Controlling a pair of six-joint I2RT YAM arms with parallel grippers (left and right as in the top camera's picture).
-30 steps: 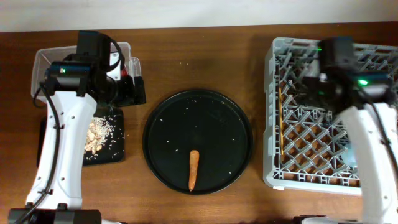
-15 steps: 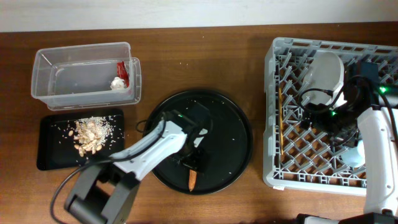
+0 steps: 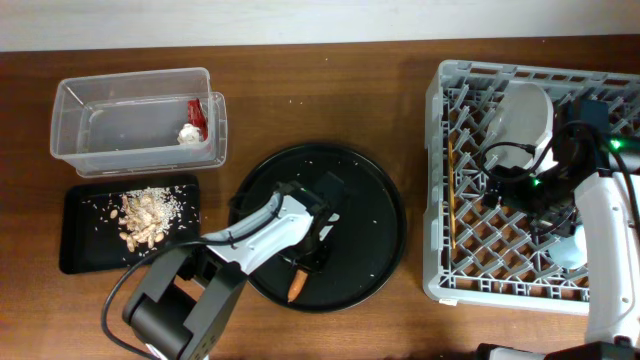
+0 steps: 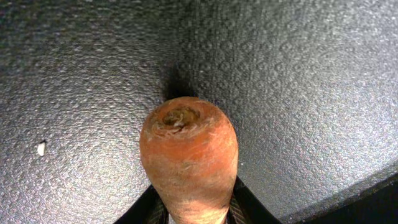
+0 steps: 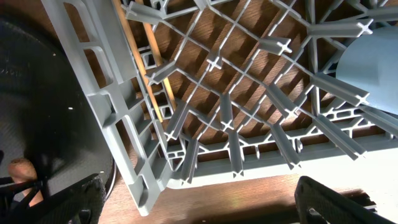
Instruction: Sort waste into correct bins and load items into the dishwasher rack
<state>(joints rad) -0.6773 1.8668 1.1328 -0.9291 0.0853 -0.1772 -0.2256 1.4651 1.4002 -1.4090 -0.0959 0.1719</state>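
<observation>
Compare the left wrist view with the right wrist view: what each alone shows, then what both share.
Left wrist only: the cut top of the carrot close up, and a white crumb. Right wrist only: the grey rack, the chopsticks lying in it, the blue cup. Both: the carrot and the round black tray.

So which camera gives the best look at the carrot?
The left wrist view: the carrot is large at the bottom centre of the frame, its stem end facing the lens, pinched by the left gripper. Overhead shows only its tip under the arm; the right wrist view catches a sliver at its left edge.
</observation>
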